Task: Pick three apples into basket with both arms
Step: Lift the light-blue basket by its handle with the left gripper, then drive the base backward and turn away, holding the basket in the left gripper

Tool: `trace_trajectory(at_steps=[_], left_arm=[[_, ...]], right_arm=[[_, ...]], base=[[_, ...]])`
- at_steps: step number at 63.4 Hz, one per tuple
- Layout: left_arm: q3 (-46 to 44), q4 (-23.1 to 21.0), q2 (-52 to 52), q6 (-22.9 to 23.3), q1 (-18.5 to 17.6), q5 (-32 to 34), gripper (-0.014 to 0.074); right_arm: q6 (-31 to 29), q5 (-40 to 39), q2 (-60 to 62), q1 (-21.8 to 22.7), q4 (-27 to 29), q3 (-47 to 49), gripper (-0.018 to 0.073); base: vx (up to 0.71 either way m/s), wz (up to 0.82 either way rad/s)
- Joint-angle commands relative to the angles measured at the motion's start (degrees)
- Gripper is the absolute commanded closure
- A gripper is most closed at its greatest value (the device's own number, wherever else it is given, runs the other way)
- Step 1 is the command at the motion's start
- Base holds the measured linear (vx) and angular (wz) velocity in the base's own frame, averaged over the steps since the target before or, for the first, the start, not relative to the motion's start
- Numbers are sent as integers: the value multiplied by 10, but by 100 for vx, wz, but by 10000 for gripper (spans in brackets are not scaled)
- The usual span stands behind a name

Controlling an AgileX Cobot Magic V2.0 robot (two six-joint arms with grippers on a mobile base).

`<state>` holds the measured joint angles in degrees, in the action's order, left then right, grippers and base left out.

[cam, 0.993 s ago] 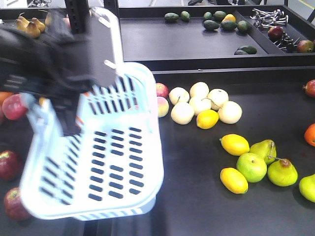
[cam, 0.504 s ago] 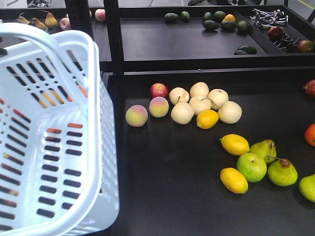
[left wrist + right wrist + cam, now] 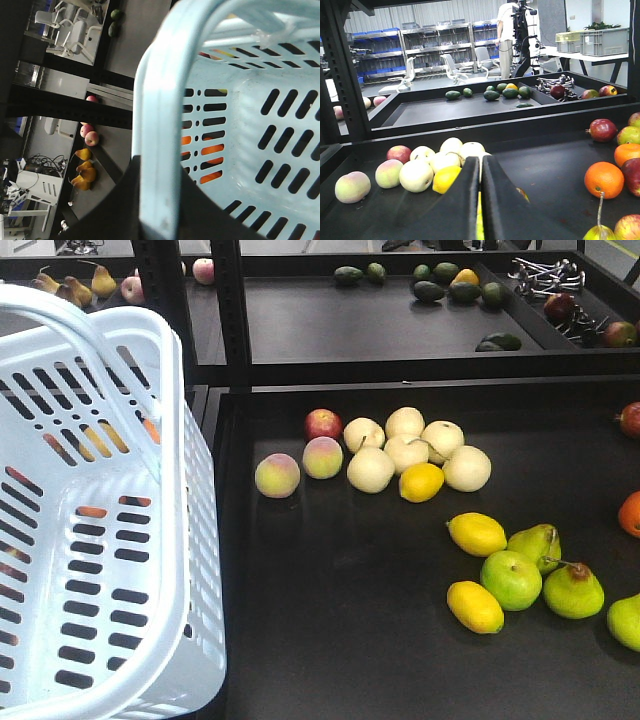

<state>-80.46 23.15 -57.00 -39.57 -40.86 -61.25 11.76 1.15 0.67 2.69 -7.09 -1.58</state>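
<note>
Black tray deck staying mostly bare on near side of peach, loads of room there. Basket hanging tipped just left of peach, opening facing camera, running off left and bottom edges of front view. It's looking pale blue-white, slotted walls and floor, loop handle arching over. Left gripper clamping that handle. Right gripper hovering low, right of peach, fingers pinched nearly together, carrying nothing. Versus half a sec ago, basket edging bit further left of peach.

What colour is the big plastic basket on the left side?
The basket is pale blue-white; it shows best in the exterior front-facing view.
</note>
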Motion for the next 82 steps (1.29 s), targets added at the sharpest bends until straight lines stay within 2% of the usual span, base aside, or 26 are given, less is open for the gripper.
trace_trajectory(at_steps=[1,82], left_arm=[[-16,16,9,10,-2,45,603],[-16,16,9,10,-2,46,603]], right_arm=[[0,-42,8,0,-6,-8,568],[0,-42,8,0,-6,-8,568]], base=[[0,0],[0,0]])
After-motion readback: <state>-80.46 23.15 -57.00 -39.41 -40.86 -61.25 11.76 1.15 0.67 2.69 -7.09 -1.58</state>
